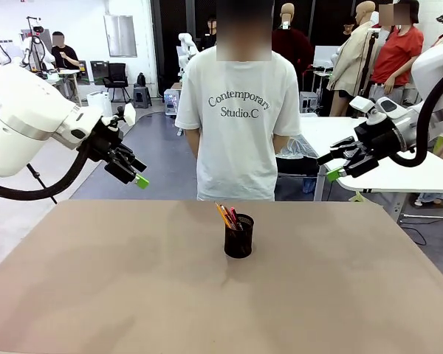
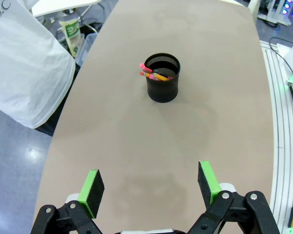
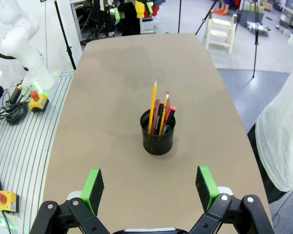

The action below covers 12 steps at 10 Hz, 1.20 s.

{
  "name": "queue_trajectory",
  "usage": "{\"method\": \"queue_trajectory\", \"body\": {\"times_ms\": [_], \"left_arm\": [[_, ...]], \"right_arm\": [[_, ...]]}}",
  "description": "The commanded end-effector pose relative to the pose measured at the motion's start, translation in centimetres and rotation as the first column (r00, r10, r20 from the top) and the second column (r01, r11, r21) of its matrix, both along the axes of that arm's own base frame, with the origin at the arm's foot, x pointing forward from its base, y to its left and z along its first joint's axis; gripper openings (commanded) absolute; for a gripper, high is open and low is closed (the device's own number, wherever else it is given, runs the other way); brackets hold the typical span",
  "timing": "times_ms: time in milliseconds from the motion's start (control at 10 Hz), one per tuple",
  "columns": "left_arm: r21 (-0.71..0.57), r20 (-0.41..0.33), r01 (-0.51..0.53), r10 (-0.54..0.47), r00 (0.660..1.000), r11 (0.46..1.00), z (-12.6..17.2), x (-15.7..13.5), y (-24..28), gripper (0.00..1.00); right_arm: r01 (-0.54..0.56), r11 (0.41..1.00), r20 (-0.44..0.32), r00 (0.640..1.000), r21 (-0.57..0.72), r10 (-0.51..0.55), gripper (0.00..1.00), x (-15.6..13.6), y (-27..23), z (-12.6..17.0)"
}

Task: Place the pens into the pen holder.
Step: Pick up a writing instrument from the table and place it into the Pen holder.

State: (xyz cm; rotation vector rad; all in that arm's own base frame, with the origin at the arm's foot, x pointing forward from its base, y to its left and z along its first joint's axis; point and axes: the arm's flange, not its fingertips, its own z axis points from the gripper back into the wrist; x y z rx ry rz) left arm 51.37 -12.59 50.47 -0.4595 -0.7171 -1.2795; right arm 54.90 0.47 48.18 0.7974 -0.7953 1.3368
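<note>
The black mesh pen holder (image 1: 238, 236) stands upright in the middle of the table, also visible as the pen holder (image 2: 162, 78) and pen holder (image 3: 157, 132). Several pens (image 3: 159, 115) stick out of it, leaning together: an orange-yellow pencil (image 3: 153, 103), a black one with a red end (image 3: 169, 117) and a dull pinkish-brown one. My left gripper (image 1: 136, 175) hangs open above the table's far left edge. My right gripper (image 1: 338, 165) hangs open beyond the far right edge. Both are well away from the holder with nothing between their fingers.
A person in a white T-shirt (image 1: 236, 118) stands at the far side of the table (image 1: 133, 295), hands out of sight. A second white table (image 1: 421, 173) is behind the right arm. Emergency stop boxes (image 3: 35, 100) sit on the slatted metal platform beside the table.
</note>
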Motion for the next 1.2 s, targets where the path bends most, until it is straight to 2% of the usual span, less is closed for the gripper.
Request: {"method": "queue_trajectory", "body": {"times_ms": [0, 1100], "left_arm": [[-0.001, 0.003, -0.006, 0.006, 1.0, 1.0, 0.27, -0.11, 0.21, 1.0], [-0.001, 0.003, -0.006, 0.006, 1.0, 1.0, 0.27, -0.11, 0.21, 1.0]], "right_arm": [[0.004, 1.0, -0.012, 1.0, 0.001, -0.004, 1.0, 0.29, 0.22, 0.49], [0.004, 1.0, -0.012, 1.0, 0.001, -0.004, 1.0, 0.29, 0.22, 0.49]]}}
